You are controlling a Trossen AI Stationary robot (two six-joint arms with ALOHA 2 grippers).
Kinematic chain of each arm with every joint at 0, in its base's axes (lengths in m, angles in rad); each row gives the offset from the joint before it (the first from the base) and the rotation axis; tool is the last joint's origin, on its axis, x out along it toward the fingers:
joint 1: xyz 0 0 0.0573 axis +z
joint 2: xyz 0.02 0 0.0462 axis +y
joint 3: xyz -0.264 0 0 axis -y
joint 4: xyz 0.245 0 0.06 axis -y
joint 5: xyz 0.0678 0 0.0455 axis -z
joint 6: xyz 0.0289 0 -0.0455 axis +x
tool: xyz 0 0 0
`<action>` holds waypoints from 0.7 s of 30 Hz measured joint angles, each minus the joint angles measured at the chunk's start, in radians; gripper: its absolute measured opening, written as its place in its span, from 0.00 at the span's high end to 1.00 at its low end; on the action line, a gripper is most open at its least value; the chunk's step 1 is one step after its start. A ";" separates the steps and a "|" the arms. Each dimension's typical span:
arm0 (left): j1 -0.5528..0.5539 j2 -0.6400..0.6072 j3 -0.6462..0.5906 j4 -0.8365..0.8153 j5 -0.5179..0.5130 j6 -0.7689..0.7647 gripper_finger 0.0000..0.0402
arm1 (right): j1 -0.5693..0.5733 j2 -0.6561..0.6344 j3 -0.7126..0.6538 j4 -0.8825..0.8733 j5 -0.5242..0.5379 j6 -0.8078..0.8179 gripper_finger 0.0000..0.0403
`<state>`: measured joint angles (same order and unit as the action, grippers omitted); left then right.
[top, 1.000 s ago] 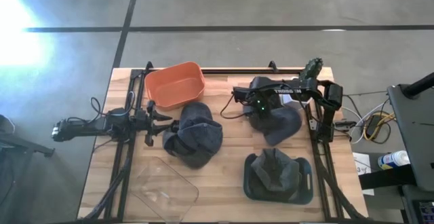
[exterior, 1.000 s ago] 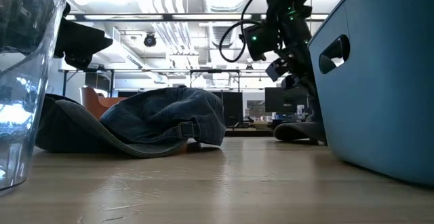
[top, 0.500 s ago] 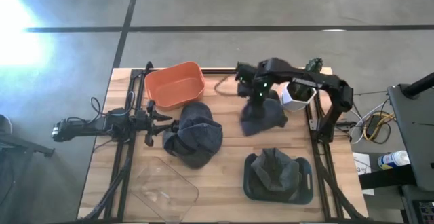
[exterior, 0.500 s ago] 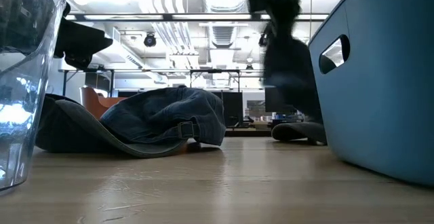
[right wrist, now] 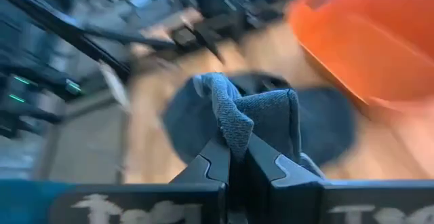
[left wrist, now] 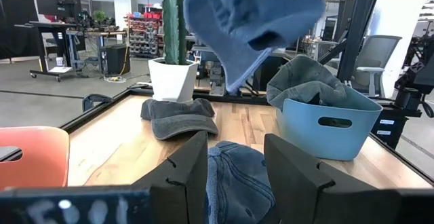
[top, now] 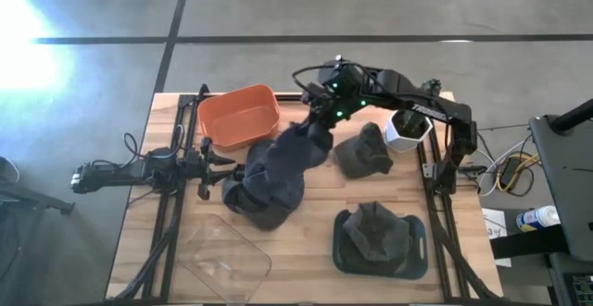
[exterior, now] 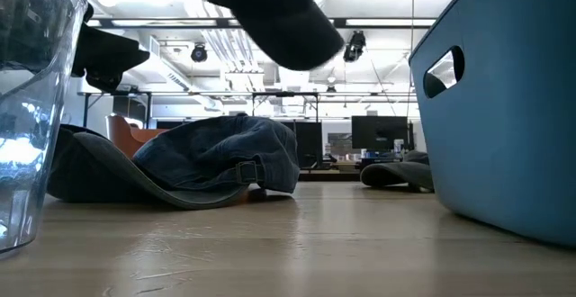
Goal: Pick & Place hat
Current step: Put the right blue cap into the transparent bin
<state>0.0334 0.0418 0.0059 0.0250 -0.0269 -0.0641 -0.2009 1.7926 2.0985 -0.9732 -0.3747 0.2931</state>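
My right gripper (top: 321,111) (right wrist: 237,151) is above the table's far middle, beside the orange bin (top: 239,116), shut on a dark blue-grey hat (top: 301,148) (exterior: 279,13) (left wrist: 251,20) that hangs in the air. Under it a blue denim hat (top: 264,190) (exterior: 198,162) lies on the table. A second dark grey hat (top: 361,153) (left wrist: 180,115) lies flat near the white cactus pot (top: 405,130). My left gripper (top: 218,167) (left wrist: 237,176) is open, low at the denim hat's left edge. My right gripper pinches a bunched fold of the hat's cloth (right wrist: 234,125) between its two fingers (right wrist: 210,157). The fingers come from above, slanting down. The hat is lifted clear of the table and hangs slack below the fingers, over the denim hat.
A blue bin (top: 380,241) (exterior: 504,108) (left wrist: 325,112) with another hat in it stands at the near right. A clear container (top: 222,255) (exterior: 27,108) stands at the near left. The orange bin (right wrist: 366,41) is at the far left.
My right gripper has risen from the hats at the table's right and swung left toward the orange bin, staying shut. The blue-grey hat has come up off the grey one, which stayed on the table, and now hangs clear above the denim hat.
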 joint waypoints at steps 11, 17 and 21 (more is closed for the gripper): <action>0.000 0.000 0.000 0.000 0.000 0.000 0.65 | 0.131 0.112 0.007 0.341 -0.096 0.186 0.97; 0.000 0.003 0.000 0.000 0.000 0.000 0.65 | 0.196 0.190 0.007 0.579 -0.176 0.302 0.97; 0.000 0.007 0.000 0.000 0.000 0.000 0.65 | 0.222 0.256 0.007 0.786 -0.266 0.388 0.97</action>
<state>0.0334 0.0484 0.0059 0.0250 -0.0269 -0.0642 0.0206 2.0487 2.1056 -0.1867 -0.6412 0.6815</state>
